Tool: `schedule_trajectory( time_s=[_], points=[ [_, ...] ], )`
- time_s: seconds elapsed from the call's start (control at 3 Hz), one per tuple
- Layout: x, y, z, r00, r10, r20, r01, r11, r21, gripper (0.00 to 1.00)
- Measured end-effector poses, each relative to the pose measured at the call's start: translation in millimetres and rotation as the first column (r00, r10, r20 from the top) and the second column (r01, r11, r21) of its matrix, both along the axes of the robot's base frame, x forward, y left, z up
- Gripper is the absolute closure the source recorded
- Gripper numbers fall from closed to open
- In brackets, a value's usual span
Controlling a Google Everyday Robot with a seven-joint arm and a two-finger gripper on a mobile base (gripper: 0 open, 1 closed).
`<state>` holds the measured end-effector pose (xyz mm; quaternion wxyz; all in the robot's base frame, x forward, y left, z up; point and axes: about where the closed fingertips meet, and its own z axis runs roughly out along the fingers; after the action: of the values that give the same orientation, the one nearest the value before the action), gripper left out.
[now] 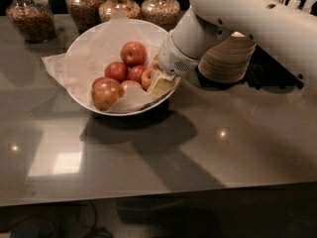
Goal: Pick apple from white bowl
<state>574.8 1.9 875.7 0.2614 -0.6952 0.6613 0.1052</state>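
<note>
On the grey table (198,148), the white bowl (79,53) holds several apples on crinkled paper. The gripper (161,86) reaches in at its right rim, against the mottled apple (147,77); whether it grips cannot be told. Behind stand stacked paper bowls (225,58) and jars (32,16) of brown grains.

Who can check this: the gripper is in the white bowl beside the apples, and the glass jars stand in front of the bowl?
Wrong: the camera view shows the glass jars behind the white bowl. The gripper is in the bowl beside the apples.
</note>
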Motion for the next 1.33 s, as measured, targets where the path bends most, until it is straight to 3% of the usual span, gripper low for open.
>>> schedule_trajectory(
  time_s=[0.33, 1.0, 1.33],
  points=[
    [-0.2, 0.3, 0.2, 1.0000, 0.001, -0.001, -0.001, 1.000, 0.001, 1.00],
    [-7.2, -3.7, 36.9, 0.9990, 0.032, 0.031, -0.034, 0.996, 0.079, 1.00],
    [-12.1, -6.6, 67.5, 0.9967, 0.071, 0.040, -0.077, 0.983, 0.164, 1.00]
  ],
)
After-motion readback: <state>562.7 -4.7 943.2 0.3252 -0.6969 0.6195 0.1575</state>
